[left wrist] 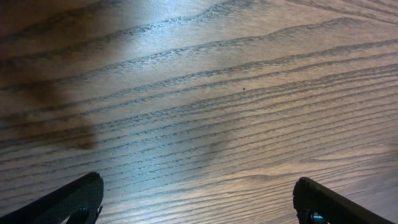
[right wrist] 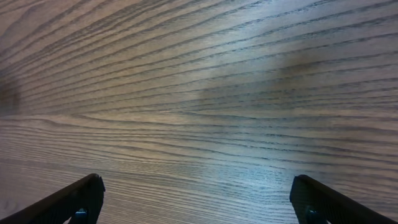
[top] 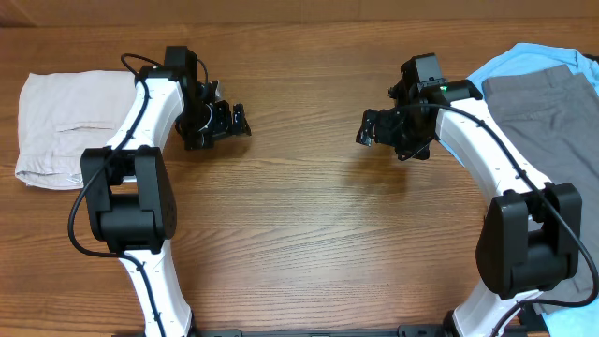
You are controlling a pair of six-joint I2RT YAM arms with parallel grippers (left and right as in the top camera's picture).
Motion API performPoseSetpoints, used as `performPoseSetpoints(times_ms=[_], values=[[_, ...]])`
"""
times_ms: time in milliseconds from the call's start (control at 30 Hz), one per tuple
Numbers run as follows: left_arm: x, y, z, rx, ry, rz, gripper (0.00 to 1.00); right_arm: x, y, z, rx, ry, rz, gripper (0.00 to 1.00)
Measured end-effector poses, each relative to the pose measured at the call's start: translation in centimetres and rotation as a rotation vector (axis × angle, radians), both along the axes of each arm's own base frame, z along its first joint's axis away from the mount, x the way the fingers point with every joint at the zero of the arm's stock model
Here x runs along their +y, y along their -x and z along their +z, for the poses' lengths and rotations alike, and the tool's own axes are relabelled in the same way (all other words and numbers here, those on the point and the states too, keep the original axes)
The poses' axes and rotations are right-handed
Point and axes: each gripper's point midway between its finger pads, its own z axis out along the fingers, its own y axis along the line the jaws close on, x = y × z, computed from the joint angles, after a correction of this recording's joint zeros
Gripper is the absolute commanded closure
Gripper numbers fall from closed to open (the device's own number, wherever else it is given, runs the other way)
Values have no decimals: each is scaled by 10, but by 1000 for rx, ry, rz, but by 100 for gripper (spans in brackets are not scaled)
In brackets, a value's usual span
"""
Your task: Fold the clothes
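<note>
Warm brown wood grain is running across the table [top: 299, 215], with both arms reaching in from its near edge. The left tool [top: 240, 122] is hanging over bare boards with its jaws spread wide and nothing between them; its wrist view is showing only wood between the two black fingers [left wrist: 71, 200]. The right tool [top: 365, 131] is facing it across the middle of the table, likewise wide apart and gripping nothing, its fingers [right wrist: 71, 199] framing plain grain.

The shorts [top: 61, 126] are lying well apart from both tools, at the table's far left edge, beyond the left arm's white forearm. They are showing as a pale cream, roughly rectangular bundle, seemingly folded over on itself, though the layers are hard to count from above. A thin welt pocket line is crossing the upper face, and the lower edge is curling slightly.

On the opposite side, grey trousers [top: 543, 103] are resting on a light blue shirt [top: 510, 61], behind the right arm.
</note>
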Motion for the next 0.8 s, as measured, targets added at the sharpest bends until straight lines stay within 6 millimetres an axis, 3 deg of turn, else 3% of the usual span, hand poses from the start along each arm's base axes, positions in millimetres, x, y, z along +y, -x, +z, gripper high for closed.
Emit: performPoseSetpoints(times_ms=[333,467,533,667,800], values=[[0,0,0,0,0,0,0,2,1,0,-2,5,7,0],[0,0,0,0,0,0,0,25,8,9,-27,4,68,0],[0,0,0,0,0,0,0,44,16,23,-63,-4,118,0],[0,0,0,0,0,0,0,97,48,78,-199,-58,268,0],[0,0,0,-1,0,0,0,128,85,134,-334,-129,380,0]])
